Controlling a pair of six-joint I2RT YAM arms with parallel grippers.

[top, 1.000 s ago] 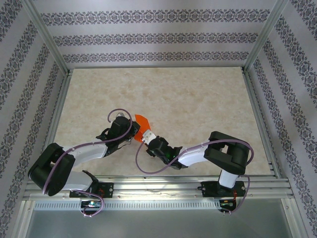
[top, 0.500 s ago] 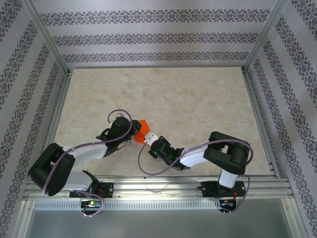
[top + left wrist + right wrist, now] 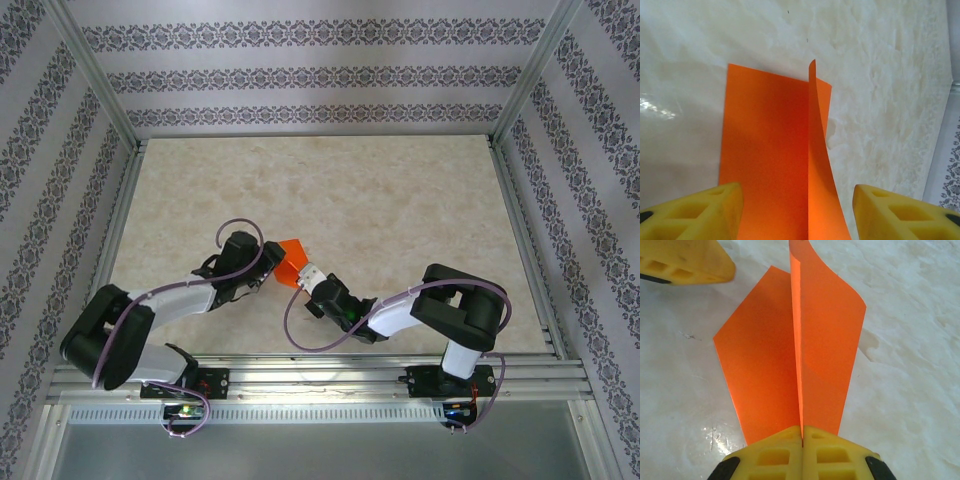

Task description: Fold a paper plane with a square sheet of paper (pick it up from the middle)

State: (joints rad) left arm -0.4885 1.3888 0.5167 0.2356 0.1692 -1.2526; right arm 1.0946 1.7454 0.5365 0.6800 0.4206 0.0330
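Observation:
The orange paper plane (image 3: 291,262) lies on the marble table between my two grippers, narrowing toward the right one. My right gripper (image 3: 801,429) is shut on its raised centre crease at the narrow end, and the two flaps (image 3: 775,365) spread out beyond the fingers. One flap lies flat while the other curls upward (image 3: 816,125). My left gripper (image 3: 796,189) is open, its yellow fingers (image 3: 715,205) on either side of the wide end without touching it. From above, the left gripper (image 3: 268,262) and right gripper (image 3: 308,275) face each other across the paper.
The beige marble tabletop (image 3: 400,210) stretches away behind and to the right of the arms. Aluminium frame rails (image 3: 520,230) and patterned walls bound it on three sides. One left finger (image 3: 685,262) shows in the right wrist view's top-left corner.
My left gripper has opened and let go of the paper. My right gripper has closed fully on the crease. The paper has settled lower and slightly rightward.

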